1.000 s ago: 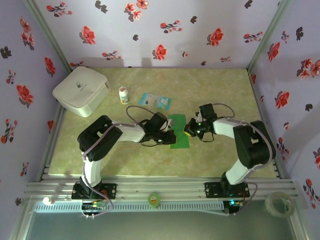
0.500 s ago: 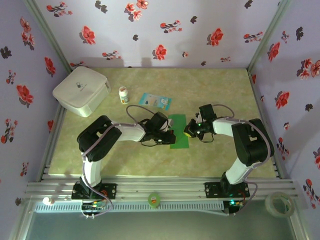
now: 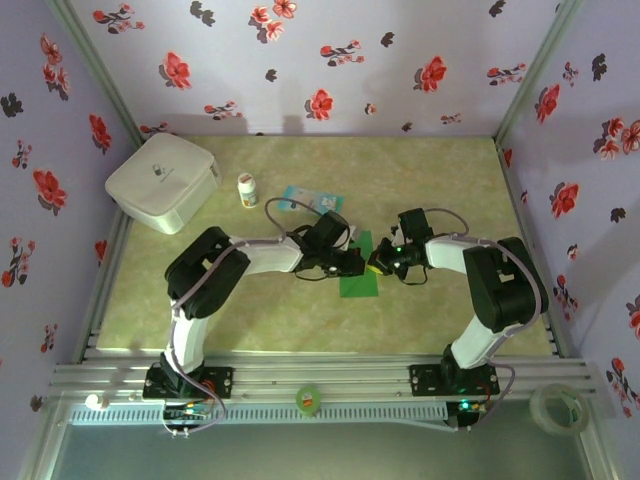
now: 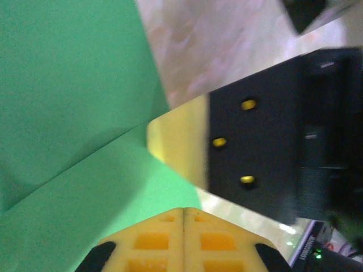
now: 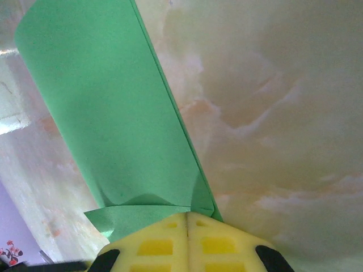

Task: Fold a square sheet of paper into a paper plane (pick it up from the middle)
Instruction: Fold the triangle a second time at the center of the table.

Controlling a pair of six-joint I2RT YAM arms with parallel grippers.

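Bearing a diagonal crease, the square sheet of paper (image 3: 358,284) touches the closed left claw (image 4: 183,211) and closed right claw (image 5: 187,215).

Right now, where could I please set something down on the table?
Bare: the table's far right beyond the right arm, and the near strip between the arm bases. Crowded: the middle, where the left end effector and right end effector meet at the green paper; bottle and box sit to the left, the packet behind the middle.

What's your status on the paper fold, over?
Left gripper and right gripper shut, tips close together on the square sheet of paper. Sheet partly folded, layered, on the table. Packet and bottle behind, apart from it.
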